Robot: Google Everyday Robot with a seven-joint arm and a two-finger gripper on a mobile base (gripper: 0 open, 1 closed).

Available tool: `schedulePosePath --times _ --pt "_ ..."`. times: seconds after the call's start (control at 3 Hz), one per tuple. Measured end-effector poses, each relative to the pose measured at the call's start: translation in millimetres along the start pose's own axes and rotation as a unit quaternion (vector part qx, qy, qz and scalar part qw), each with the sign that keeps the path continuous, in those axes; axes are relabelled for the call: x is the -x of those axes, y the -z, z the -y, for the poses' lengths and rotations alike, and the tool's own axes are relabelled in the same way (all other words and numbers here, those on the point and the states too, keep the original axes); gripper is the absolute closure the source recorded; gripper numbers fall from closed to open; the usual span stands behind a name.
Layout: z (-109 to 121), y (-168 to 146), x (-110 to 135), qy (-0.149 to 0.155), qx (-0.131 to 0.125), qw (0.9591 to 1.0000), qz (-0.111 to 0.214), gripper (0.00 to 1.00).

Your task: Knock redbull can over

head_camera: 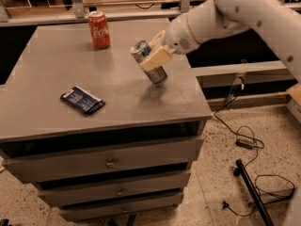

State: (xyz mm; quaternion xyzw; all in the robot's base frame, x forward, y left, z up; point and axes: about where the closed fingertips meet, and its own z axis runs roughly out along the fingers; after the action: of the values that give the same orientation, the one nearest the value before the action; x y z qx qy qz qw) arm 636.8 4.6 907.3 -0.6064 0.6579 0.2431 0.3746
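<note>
Tracking the redbull can (159, 73) right now: tilting steeply over the grey cabinet top (47, 65), to the right of the Coca-Cola can (99, 29) and nearer the camera, well apart from it. Leaning its round silver top back toward the Coca-Cola can, kicking its lower end out the other way, down close to the surface; cannot tell whether touching. Showing off a tall, slim cylinder of shiny metal, silver and blue, narrower than the Coca-Cola can.

Spotting the gripper (150, 52) right at the redbull can. Clamping cream-coloured, blocky fingers (157, 56) round its upper half, one lying across the near side, the other peeking out behind, set at the can's width and holding it at that slant. Reaching in from the upper right on a smooth, rounded white arm (244, 13).

Noting the Coca-Cola can standing upright, orange-red and glossy, shorter and stouter. Finding a flat dark blue packet (82, 99) lying in front of the Coca-Cola can, rectangular with pale print. Taking in the matte, scuffed top, the drawers (110, 163) beneath with small round knobs, and a thin black cable (244, 140) snaking over the speckled floor.
</note>
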Motion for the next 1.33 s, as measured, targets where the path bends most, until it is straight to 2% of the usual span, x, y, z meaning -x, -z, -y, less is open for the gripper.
schedulePosePath --times 0.33,0.67,1.0,1.33 --pt "9 -53 20 0.049 0.04 0.9963 -0.059 1.0" --pt "3 -98 39 0.112 0.069 0.9829 -0.129 1.0" --pt "-15 -147 30 0.189 0.095 0.9409 -0.264 0.77" --pt "-12 -152 25 0.204 0.096 0.9238 -0.31 0.46"
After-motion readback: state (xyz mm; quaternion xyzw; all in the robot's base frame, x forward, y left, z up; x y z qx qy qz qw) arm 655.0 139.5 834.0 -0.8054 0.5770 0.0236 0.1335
